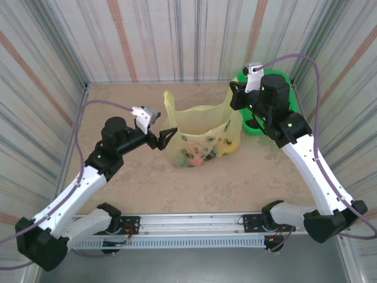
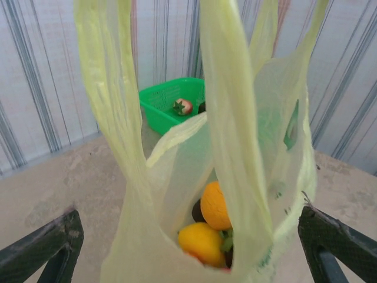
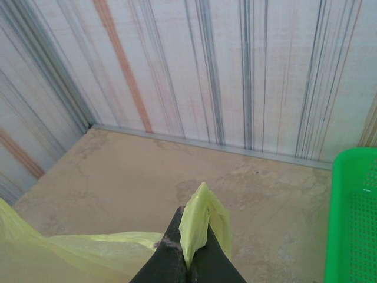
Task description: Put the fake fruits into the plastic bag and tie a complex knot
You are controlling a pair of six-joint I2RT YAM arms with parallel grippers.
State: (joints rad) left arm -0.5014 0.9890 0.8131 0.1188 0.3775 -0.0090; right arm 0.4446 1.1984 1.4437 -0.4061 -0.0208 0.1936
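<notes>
The yellow-green plastic bag (image 1: pixel 203 121) stands at the table's middle, mouth up. Fake fruits (image 1: pixel 200 152) show through its thin wall; an orange one (image 2: pixel 215 205) and a yellow one (image 2: pixel 201 243) lie in its bottom. My left gripper (image 1: pixel 167 137) is at the bag's left side, open, its fingers (image 2: pixel 47 247) wide apart with the bag (image 2: pixel 235 147) between and ahead of them. One loop handle (image 1: pixel 169 103) stands loose. My right gripper (image 1: pixel 234 105) is shut on the other handle (image 3: pixel 200 227), holding it up at the bag's right.
The rigid green basket (image 1: pixel 253 127) sits at the back right, partly behind the right arm, with a strawberry (image 2: pixel 183 107) and a dark fruit in it; its edge (image 3: pixel 353 218) is close to the right gripper. Striped walls close in the table on three sides.
</notes>
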